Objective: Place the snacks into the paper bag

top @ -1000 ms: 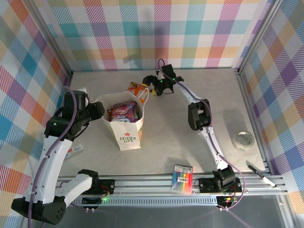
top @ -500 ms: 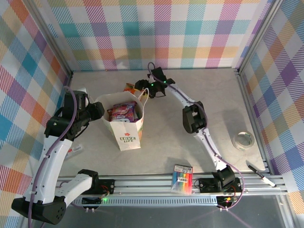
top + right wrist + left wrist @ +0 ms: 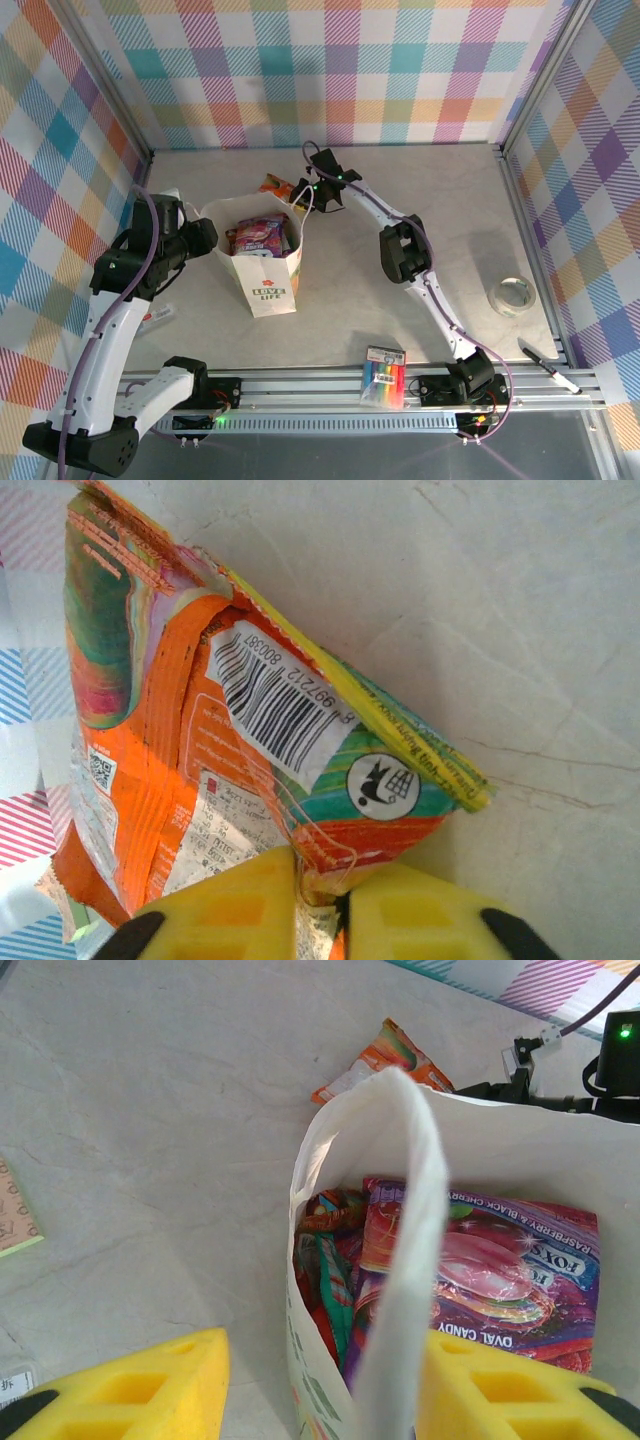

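A: Near edge first?
B: Markers (image 3: 383, 375) by the rail. Pen (image 3: 548, 368) in the near-right corner, tape (image 3: 514, 296) a bit further in on the right. All well apart from the bag (image 3: 262, 265).
A: And the bag?
B: Upright, mid-left on the table (image 3: 350, 300), mouth open, red-logo face twd the arms. Pink pack (image 3: 258, 235) lies inside on top; the left wrist cam reads "Oval Candy" on it. More foil is tucked beside it at the bag's left wall, red & teal. Can't tell how many packs.
A: L gripper (image 3: 208, 231)?
B: At the bag's left rim. Jaws about half apart, straddling rim & handle (image 3: 405, 1260). One pad (image 3: 520, 1390) sits on the mouth side, against the handle. Other pad (image 3: 130, 1390) is outside, w/ bare table showing btw it and the paper. So no pinch there.
A: R gripper (image 3: 300, 188)?
B: Just behind the bag, low near the table. Jaws narrow, nipped on a corner of the orange pack (image 3: 200, 730).
A: Where's that pack exactly?
B: Outside the bag, just beyond its far rim, near the far handle. Crumpled, barcode side facing the right wrist cam. Can't tell if it's lifted off the table or resting on it.
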